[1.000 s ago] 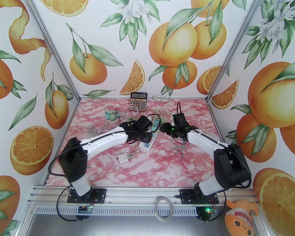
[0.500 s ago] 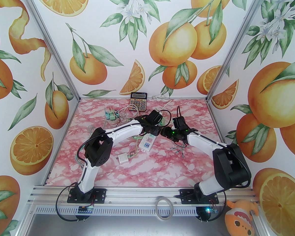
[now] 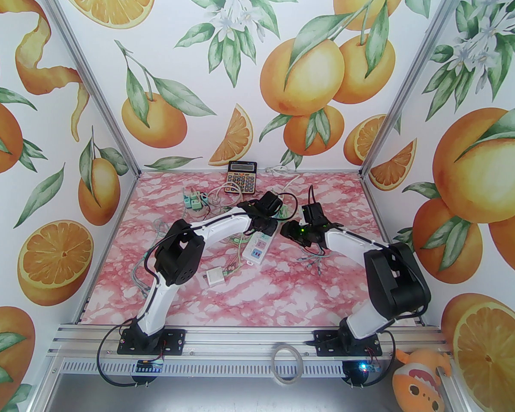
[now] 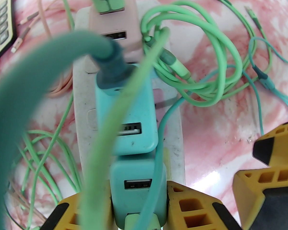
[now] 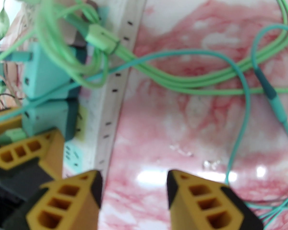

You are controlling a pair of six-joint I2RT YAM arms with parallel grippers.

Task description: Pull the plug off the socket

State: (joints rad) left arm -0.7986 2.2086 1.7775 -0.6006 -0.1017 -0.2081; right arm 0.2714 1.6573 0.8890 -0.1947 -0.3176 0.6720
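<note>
I see teal plug point(image 4: 138, 195) lower centre, white pwr strip point(image 4: 82, 118), lime-green cables point(image 4: 216, 63), pink-white marbled table point(image 4: 218, 128), orange-fruit-print walls point(image 3: 300, 75).

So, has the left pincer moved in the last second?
Yes. In the top view the left pincer has moved to the right, over the power strip, and now grips the teal plug.

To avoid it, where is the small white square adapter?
Top view: the white square adapter lies on the pink marble tabletop, left of centre, just near-left of the white power strip.
</note>
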